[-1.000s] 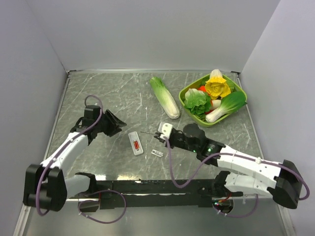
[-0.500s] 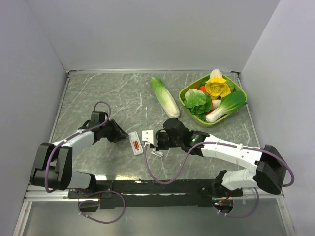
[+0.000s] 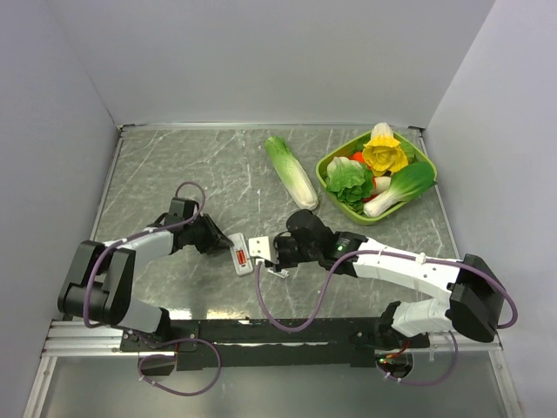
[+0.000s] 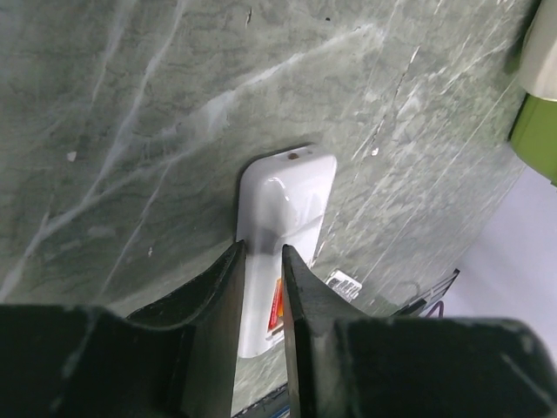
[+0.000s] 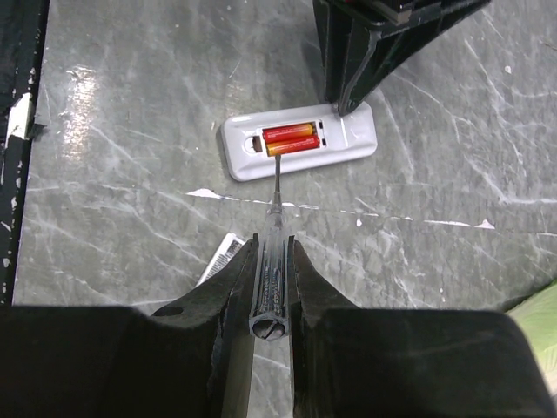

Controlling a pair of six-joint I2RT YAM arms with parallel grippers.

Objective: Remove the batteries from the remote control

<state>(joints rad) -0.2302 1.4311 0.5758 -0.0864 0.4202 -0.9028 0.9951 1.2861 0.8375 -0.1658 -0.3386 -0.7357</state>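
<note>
On the marbled green desk (image 3: 174, 165), the left gripper (image 4: 261, 252) has its fingers nearly closed, tips resting on one end of the remote control (image 3: 241, 259), which lies centre-left in the overhead frame. The right gripper (image 5: 271, 248) fingers clamp a thin pointed tool (image 5: 274, 196), its tip at the two batteries (image 5: 290, 138) seated in the open recess.

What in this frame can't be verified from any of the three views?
- Left wrist view: the left pincer covers part of the remote control; clamping or only pressing is unclear.
- Right wrist view: whether the tool tip touches the batteries cannot be told; the right pincer hides part of the cover piece.
- Top view: the batteries are too small to count.
</note>
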